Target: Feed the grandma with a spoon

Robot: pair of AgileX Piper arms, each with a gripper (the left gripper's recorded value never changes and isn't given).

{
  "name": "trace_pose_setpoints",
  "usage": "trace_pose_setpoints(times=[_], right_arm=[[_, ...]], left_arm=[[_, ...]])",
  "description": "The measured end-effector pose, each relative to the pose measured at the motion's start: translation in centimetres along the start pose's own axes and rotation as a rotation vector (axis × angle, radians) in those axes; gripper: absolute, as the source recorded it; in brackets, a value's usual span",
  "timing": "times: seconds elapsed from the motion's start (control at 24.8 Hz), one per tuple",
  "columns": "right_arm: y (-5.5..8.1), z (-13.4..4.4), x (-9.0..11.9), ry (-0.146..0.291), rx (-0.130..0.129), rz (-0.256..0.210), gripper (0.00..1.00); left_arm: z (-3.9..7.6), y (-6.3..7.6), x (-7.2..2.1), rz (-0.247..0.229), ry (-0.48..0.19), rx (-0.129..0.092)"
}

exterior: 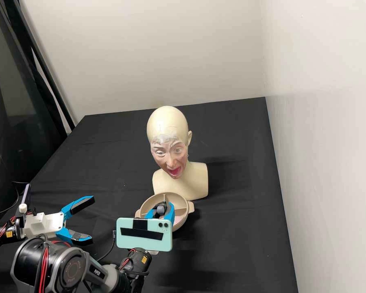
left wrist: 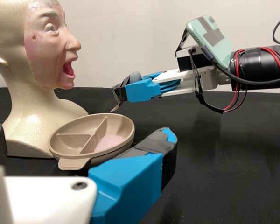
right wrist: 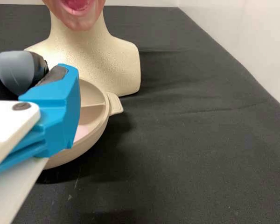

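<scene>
The grandma, a bald mannequin bust (exterior: pixel 168 142) with an open red mouth (left wrist: pixel 68 70), stands mid-bench. A beige divided bowl (exterior: pixel 184 202) sits against its chest, with pale pink food in one compartment (left wrist: pixel 109 141). Just above the bowl's near rim my right gripper (exterior: pixel 162 210) is shut on a dark grey spoon (right wrist: pixel 16 70), whose handle end pokes out between the blue fingers (right wrist: pixel 56 100). From the side, that gripper (left wrist: pixel 123 92) is a little below mouth height and apart from the face. My left gripper (exterior: pixel 85 219) stands open near the bench's front left, holding nothing.
A teal phone (exterior: pixel 144 234) is strapped on the right arm's wrist, with cables (left wrist: pixel 210 100) hanging under it. A white wall (exterior: pixel 325 122) borders the bench's right edge and a dark panel (exterior: pixel 16 101) stands at the left. Bare black bench (exterior: pixel 240 228) lies right of the bowl.
</scene>
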Motion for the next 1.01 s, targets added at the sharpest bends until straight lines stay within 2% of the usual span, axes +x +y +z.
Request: trace_pose_setpoints(times=[0.16,0.44,0.64,1.01], right_arm=[[-0.2,0.3,0.3,-0.010,0.000,-0.010,0.00],[-0.4,0.7,0.4,-0.029,-0.047,-0.020,0.00],[-0.6,0.9,0.5,-0.037,-0.054,-0.027,0.00],[-0.7,1.7,0.5,-0.067,-0.069,-0.035,0.00]], left_arm=[[0.0,0.0,0.00,-0.001,-0.003,0.002],[0.0,0.0,0.00,-0.001,-0.003,0.002],[0.0,0.0,0.00,-0.001,-0.003,-0.007],[0.0,0.0,0.00,-0.001,-0.003,-0.007]])
